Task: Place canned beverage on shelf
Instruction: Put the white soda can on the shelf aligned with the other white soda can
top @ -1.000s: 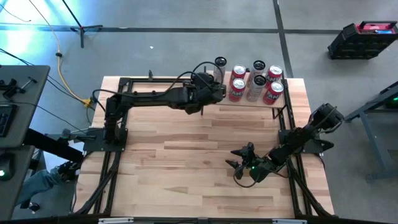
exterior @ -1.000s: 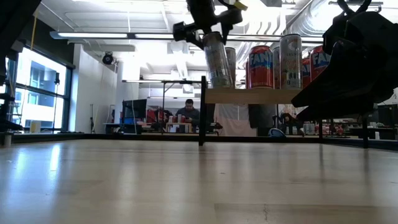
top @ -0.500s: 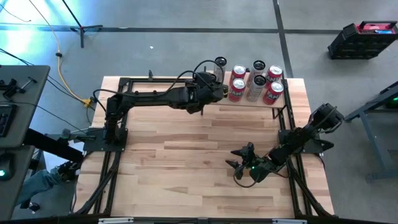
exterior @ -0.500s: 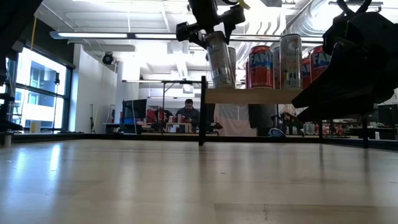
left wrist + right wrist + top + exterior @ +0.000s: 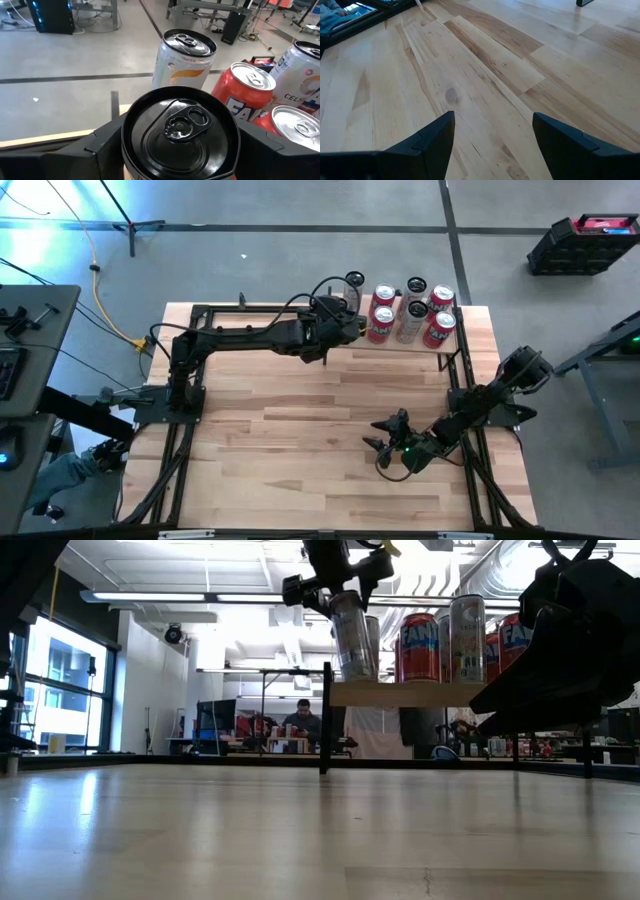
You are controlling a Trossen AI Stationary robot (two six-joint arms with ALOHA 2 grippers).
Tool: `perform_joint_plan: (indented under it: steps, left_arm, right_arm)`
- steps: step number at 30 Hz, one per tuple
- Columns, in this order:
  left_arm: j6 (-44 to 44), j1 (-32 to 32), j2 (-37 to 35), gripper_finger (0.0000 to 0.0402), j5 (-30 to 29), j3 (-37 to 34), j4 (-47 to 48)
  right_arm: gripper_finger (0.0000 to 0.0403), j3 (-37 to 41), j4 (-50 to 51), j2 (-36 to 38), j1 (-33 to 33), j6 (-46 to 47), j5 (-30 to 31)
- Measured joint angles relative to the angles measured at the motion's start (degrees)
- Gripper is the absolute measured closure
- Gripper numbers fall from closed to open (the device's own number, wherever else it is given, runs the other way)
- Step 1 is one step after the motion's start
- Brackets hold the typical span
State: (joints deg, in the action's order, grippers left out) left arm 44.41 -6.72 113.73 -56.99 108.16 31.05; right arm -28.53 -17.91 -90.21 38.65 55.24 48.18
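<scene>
In the low view, the canned beverage [image 5: 348, 635] is held from above by the left gripper [image 5: 335, 580], at the shelf [image 5: 420, 693] end that lies away from the red cans [image 5: 419, 645]. The can is tilted a little, and its base is seen just at the level of the board. Compared with a second ago, it has been carried slightly nearer the standing cans. Over the last half second no further shift is seen. It is judged that the approach is nearly finished and that only lowering and release are left.

In the high view, the left gripper [image 5: 335, 328] is seen at that same shelf end, just beside the cans. The right gripper [image 5: 378, 442] is parked well apart from the shelf, over the tabletop [image 5: 280, 440].

In the left wrist view, the dark lid of the can [image 5: 179, 125] is gripped on both sides by the fingers [image 5: 107, 142]. A silver can [image 5: 182, 60] stands close behind it on the shelf.

In the right wrist view, the right fingers [image 5: 435, 140] are spread wide with nothing between them, and only bare planks are shown.
</scene>
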Motion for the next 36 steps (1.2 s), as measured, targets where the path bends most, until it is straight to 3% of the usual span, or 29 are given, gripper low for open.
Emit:
perform_joint_plan:
  steps: [36]
  left_arm:
    - [-1.6, 0.0, -0.3, 0.0105, -0.4, 0.0, -1.9]
  right_arm:
    - [0.0151, 0.0, 0.0, 0.0, 0.0, 0.3, 0.0]
